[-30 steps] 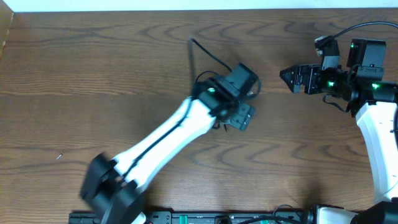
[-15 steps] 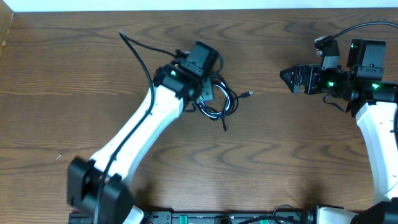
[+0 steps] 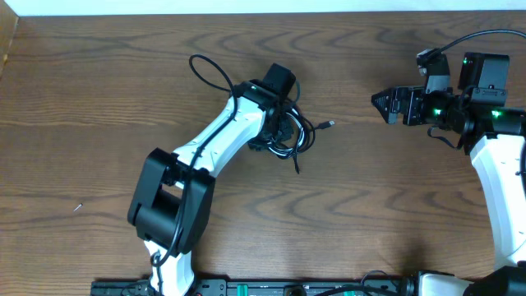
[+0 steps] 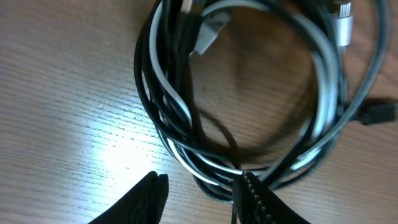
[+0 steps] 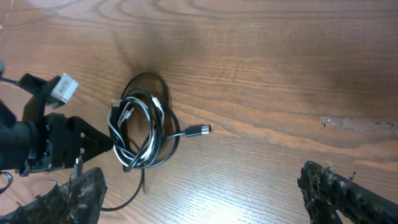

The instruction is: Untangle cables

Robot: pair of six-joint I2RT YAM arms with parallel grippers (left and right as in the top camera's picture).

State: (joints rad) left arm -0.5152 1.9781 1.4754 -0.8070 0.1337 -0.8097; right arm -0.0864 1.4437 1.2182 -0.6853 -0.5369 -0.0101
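Observation:
The cables (image 3: 294, 136) lie as one small coil of black and white cord at mid-table, with a plug end (image 3: 329, 125) sticking out to the right and a black tail (image 3: 297, 167) trailing toward the front. My left gripper (image 3: 279, 131) is down at the coil's left edge. In the left wrist view its jaws (image 4: 202, 180) stand partly apart, with the coil's (image 4: 249, 106) lowest strands lying between them against the right finger (image 4: 252, 196). My right gripper (image 3: 378, 102) hovers far to the right, wide open (image 5: 208, 199) and empty. It sees the coil (image 5: 140, 134) from a distance.
A thick black arm wire (image 3: 209, 72) loops up and left behind the left wrist. The left arm (image 3: 205, 156) stretches diagonally from the front of the table. Bare wood (image 3: 411, 197) lies between the coil and the right arm.
The left arm swung left off the coil, uncovering it, then folded back so its gripper sits at the coil's left edge. Its jaws have narrowed. The right arm has not moved.

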